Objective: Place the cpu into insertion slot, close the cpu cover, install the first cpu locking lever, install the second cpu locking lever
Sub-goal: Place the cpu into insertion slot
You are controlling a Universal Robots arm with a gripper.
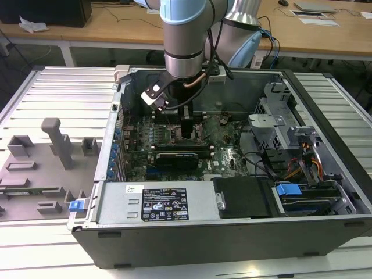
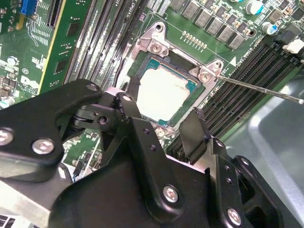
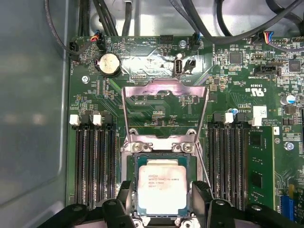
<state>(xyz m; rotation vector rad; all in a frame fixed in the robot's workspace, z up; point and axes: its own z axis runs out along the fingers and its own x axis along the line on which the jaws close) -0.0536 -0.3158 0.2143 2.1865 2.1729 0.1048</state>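
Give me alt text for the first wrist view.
The cpu sits in the insertion slot on a green motherboard, with the gripper open and its black fingers flanking it. The cpu cover stands swung open beyond the slot.
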